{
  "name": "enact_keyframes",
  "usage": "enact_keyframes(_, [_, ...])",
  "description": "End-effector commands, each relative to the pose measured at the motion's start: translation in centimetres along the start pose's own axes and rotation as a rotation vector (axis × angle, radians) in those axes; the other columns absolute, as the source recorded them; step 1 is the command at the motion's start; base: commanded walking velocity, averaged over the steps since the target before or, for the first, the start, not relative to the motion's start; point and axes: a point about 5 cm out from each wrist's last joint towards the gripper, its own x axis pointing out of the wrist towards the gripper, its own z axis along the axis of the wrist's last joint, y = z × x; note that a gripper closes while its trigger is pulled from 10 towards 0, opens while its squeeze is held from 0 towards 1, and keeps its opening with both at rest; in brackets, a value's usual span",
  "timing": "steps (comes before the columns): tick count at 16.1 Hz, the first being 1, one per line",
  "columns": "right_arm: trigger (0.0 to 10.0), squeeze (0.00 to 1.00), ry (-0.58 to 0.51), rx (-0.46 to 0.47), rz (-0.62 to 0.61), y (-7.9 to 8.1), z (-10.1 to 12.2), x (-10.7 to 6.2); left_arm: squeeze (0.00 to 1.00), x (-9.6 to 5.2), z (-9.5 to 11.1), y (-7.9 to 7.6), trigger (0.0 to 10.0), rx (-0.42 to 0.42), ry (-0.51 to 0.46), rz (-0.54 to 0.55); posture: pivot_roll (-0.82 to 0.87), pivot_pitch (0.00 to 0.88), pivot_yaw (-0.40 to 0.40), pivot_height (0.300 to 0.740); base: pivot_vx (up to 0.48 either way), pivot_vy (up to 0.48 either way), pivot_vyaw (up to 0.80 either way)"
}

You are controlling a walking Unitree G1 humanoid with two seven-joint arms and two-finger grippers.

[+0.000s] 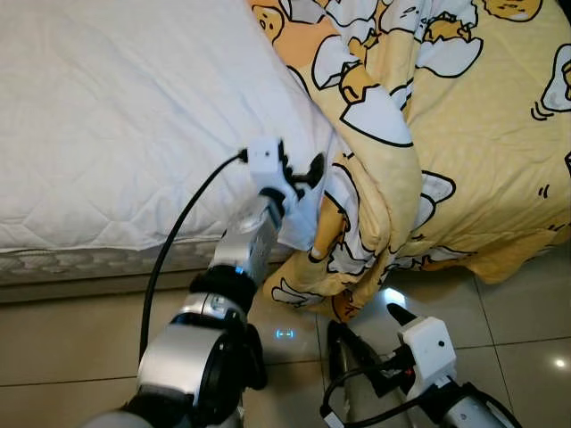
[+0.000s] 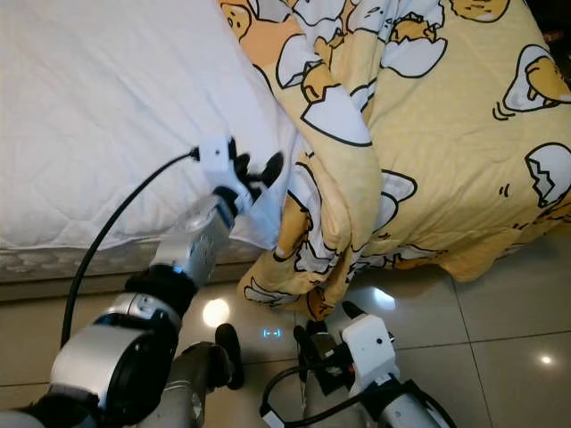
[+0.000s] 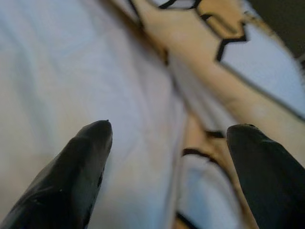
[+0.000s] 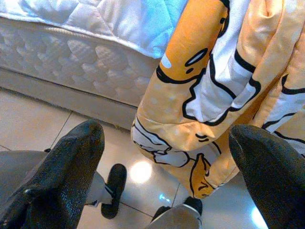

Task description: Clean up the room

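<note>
We've got left gripper [image 1: 302,175] spread wide by blanket [image 1: 464,134] edge, right gripper [image 4: 167,157] spread too; may snag sheet [image 1: 116,116] instead.

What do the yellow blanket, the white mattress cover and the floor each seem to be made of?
Yellow blanket: soft printed fabric, matte, falling in folds.
White mattress cover: quilted cloth, with a stitched diamond pattern.
Floor: glossy beige tiles, probably ceramic, with grout lines and light reflections.
</note>
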Motion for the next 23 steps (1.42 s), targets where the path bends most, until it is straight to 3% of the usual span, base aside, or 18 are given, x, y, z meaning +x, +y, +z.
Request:
enact_keyframes(1, [10.0,0.01,0.039,0.011,0.006,0.4,-1.0,-0.3,1.0,0.7,-1.6,-4.2,10.0,-0.097,0.041,-0.103,-0.34,0.295,0.032,0.731,0.0,0.0,0.0])
enact_keyframes(4, [10.0,0.01,0.04,0.014,0.005,0.6,-1.0,-0.3,1.0,1.2,-1.6,-6.4,10.0,-0.123,0.044,-0.164,-0.35,0.296,0.037,0.731,0.0,0.0,0.0])
enact_keyframes(5, [10.0,0.01,0.041,0.017,0.004,0.7,-1.0,-0.3,1.0,1.2,-1.7,-8.7,10.0,-0.008,0.027,-0.27,-0.35,0.304,0.038,0.731,0.0,0.0,0.0])
enact_keyframes(6, [10.0,0.01,0.044,0.019,0.002,0.7,-1.2,-0.4,0.0,0.8,-2.2,-10.0,10.0,0.051,0.023,-0.331,-0.35,0.308,0.04,0.731,0.0,0.0,0.0])
enact_keyframes(8, [10.0,0.01,0.048,0.022,-0.001,0.8,-1.3,-0.6,0.0,0.3,-2.9,-10.7,10.0,0.137,0.017,-0.365,-0.35,0.315,0.04,0.731,0.0,0.0,0.0])
enact_keyframes(9, [10.0,0.01,0.051,0.024,-0.005,0.8,-1.3,-0.7,0.0,-0.1,-3.4,-11.0,10.0,0.237,0.002,-0.378,-0.35,0.32,0.039,0.731,0.0,0.0,0.0])
enact_keyframes(10, [10.0,0.01,0.044,0.026,-0.026,0.7,-1.2,-0.7,0.0,-0.4,-3.6,-10.1,10.0,0.297,-0.02,-0.351,-0.35,0.323,0.042,0.731,0.0,0.0,0.0])
enact_keyframes(12, [10.0,0.0,-0.018,0.001,-0.141,-0.8,0.3,0.0,0.0,-1.6,-2.5,-3.7,10.0,0.311,-0.086,-0.116,-0.34,0.323,0.05,0.731,0.0,0.0,0.0])
enact_keyframes(14, [10.0,0.0,-0.103,-0.028,-0.26,-2.9,2.1,0.6,0.0,-5.2,-0.7,5.6,10.0,0.298,-0.122,0.217,-0.33,0.316,0.05,0.731,0.0,0.0,0.0])
enact_keyframes(16, [10.0,0.0,-0.131,-0.045,-0.275,-3.3,2.8,1.1,0.0,-7.5,-1.4,8.6,10.0,0.292,-0.085,0.311,-0.3,0.309,0.04,0.731,0.0,-0.454,0.0])
enact_keyframes(17, [10.0,0.0,-0.131,-0.046,-0.276,-3.4,2.8,1.3,0.0,-7.9,-1.7,8.7,10.0,0.304,-0.077,0.323,-0.29,0.307,0.033,0.731,0.0,-0.446,0.0])
enact_keyframes(18, [10.0,0.0,-0.12,-0.046,-0.269,-3.4,2.5,1.7,0.0,-8.0,-2.3,7.7,10.0,0.313,-0.072,0.297,-0.28,0.306,0.028,0.731,0.0,-0.446,0.0])
enact_keyframes(21, [10.0,0.0,-0.108,-0.049,-0.242,-3.1,2.3,2.1,0.0,-7.1,-2.7,6.4,10.0,0.295,-0.049,0.284,-0.28,0.304,0.019,0.731,0.0,-0.444,0.0])
enact_keyframes(23, [10.0,0.0,-0.104,-0.05,-0.238,-2.9,2.1,2.1,0.0,-6.5,-2.7,6.4,10.0,0.289,-0.029,0.271,-0.29,0.305,0.023,0.731,0.126,-0.424,0.0])
